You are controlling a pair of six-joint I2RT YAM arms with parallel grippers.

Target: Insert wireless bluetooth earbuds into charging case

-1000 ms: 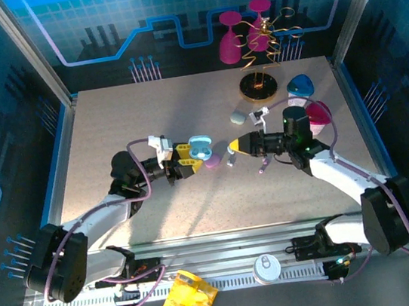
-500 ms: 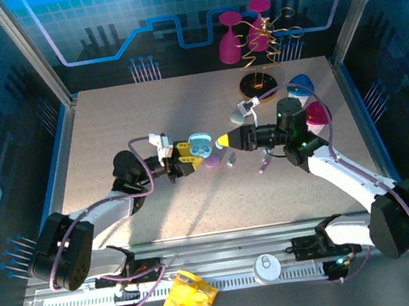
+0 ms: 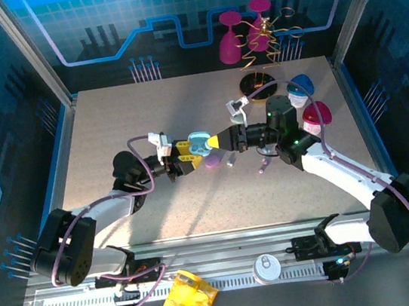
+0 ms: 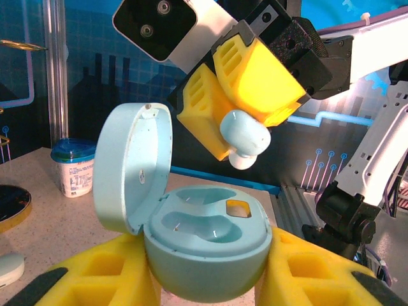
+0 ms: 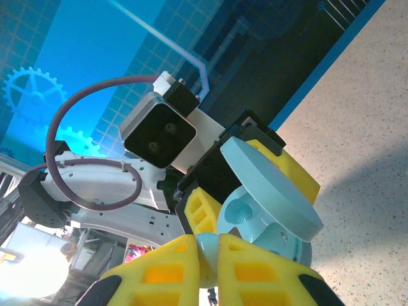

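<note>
Earbud (image 4: 245, 140), pale blue, sits pinched in the right gripper (image 3: 222, 140), its yellow fingertips nearly together with the rounded body between them and the stub pointing down. It hangs above and slightly to the right of the open charging case (image 4: 204, 248), not touching it.

Left gripper (image 3: 189, 155): closed on the case, one yellow finger (image 4: 95, 280) pressed to each side of the lower shell. Case held up off the table, roughly level. Lid (image 4: 134, 166) stands open at the back.

Both moulded sockets (image 4: 197, 226) look vacant, so no bud of this pair is seated.

Step in hand, as I judge it: final approach for the first insertion. Pick and carry are done; seating is not.

Next move calls for a short descent with the stub lined up over one socket. Which socket fits this bud I cannot tell. The bud's tilt probably needs matching to the cavity before the right fingers let go, and the left grip must hold steady against the push.

Two more buds, one greyish (image 3: 230, 159) and one purple (image 3: 265, 166), lie on the table nearby.
</note>
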